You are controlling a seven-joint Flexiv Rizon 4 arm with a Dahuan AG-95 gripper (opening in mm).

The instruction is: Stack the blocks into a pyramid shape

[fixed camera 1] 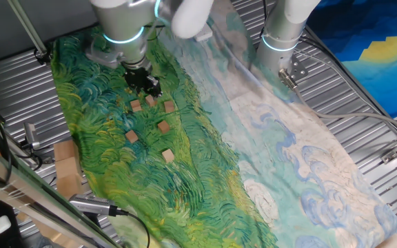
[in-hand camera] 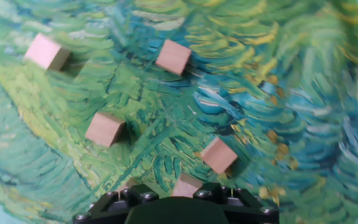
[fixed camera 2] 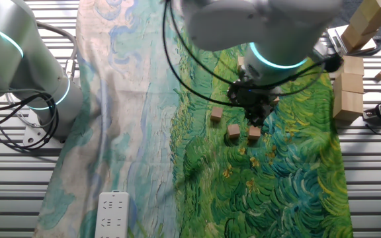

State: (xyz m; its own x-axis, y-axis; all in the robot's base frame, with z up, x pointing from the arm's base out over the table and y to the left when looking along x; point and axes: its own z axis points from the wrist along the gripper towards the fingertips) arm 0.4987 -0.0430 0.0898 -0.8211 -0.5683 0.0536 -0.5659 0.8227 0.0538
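Green painted cloth [fixed camera 1: 185,158] is spread over the ribbed metal counter [fixed camera 1: 364,89]. Six blocks [fixed camera 1: 131,136] are seen lying apart on it. The fingers [fixed camera 1: 143,81] are apart. They are held low just above the blocks, pointing down.

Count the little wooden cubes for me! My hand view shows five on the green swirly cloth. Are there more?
Observer: One fixed view shows six small light-brown wooden cubes, each lying singly on the green painted cloth, none stacked.
Operator: Where's the claw?
Observer: The black claw hangs over one end of the group, close to two cubes.
Operator: Anything beside the cloth?
Observer: Larger tan blocks sit off its edge on the ribbed metal table.
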